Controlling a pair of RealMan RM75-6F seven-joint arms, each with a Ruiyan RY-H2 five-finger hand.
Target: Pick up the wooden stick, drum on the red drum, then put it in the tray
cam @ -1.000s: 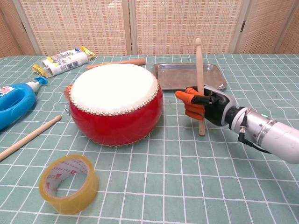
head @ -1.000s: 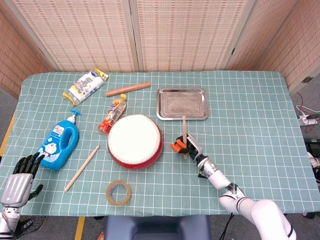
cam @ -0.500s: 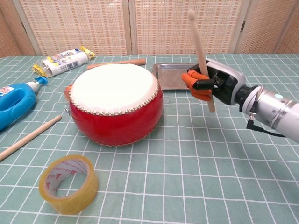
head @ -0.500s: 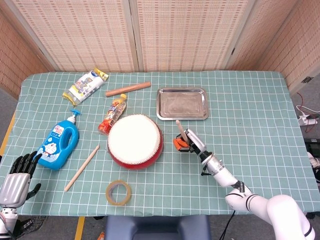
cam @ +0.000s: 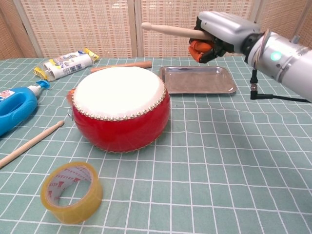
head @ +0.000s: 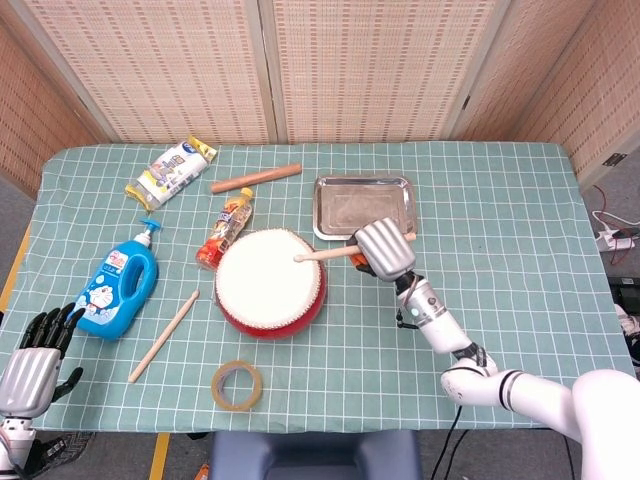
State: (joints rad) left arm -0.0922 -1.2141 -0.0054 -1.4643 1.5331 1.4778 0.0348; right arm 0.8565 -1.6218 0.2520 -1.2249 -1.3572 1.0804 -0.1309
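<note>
Now | right robot hand [cam: 219, 34] grips wooden stick [cam: 168, 30] | stick tip raised above red drum [cam: 119, 107], pointing left

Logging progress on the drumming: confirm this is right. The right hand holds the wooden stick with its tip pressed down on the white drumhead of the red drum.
Not quite. The right hand does hold the wooden stick, but the tip is not pressed on the drumhead. The chest view shows the stick raised well above the red drum, roughly level, with clear air between its tip and the white skin.
</note>
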